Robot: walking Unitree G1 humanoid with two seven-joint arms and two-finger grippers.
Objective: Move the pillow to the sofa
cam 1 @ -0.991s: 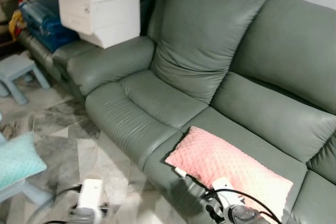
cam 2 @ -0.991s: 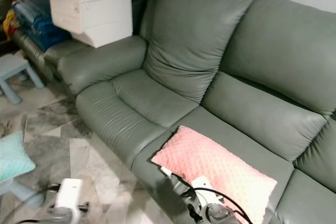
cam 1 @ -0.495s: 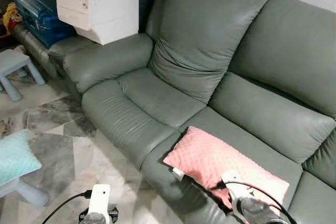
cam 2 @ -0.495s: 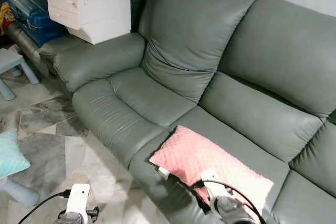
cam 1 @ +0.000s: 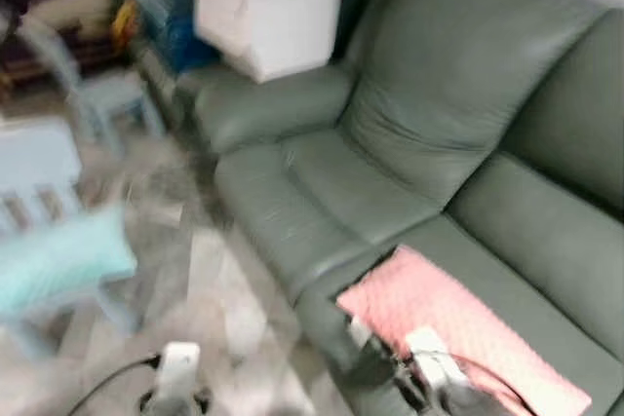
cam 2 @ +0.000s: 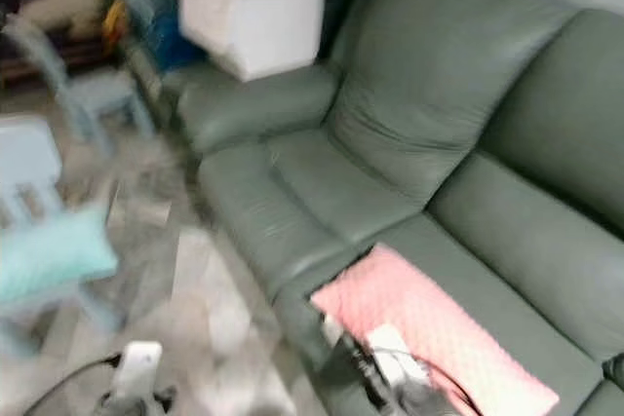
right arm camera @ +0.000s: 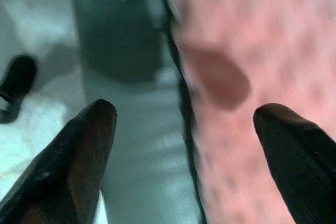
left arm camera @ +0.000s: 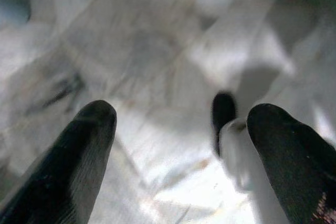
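A pink dimpled pillow (cam 1: 468, 323) lies flat on the seat of the grey-green sofa (cam 1: 409, 133), near the seat's front edge. My right gripper (right arm camera: 184, 150) hangs open just above the pillow's near corner and the sofa's front edge, with nothing between its fingers; the pillow (right arm camera: 252, 77) lies under one finger. The right arm (cam 1: 439, 382) shows at the bottom of the eye views. My left gripper (left arm camera: 184, 150) stands open over the marbled floor, holding nothing. The eye views are blurred.
A white box (cam 1: 268, 21) rests on the sofa's left armrest, with blue bags (cam 1: 171, 17) behind it. A light blue stool (cam 1: 102, 104) and a light blue chair with a teal cushion (cam 1: 63, 260) on its seat stand on the floor (cam 1: 214, 289) at the left.
The whole picture has swung, so the camera has turned left and blurred. The pillow stays on the seat. The right gripper remains by the pillow's near corner.
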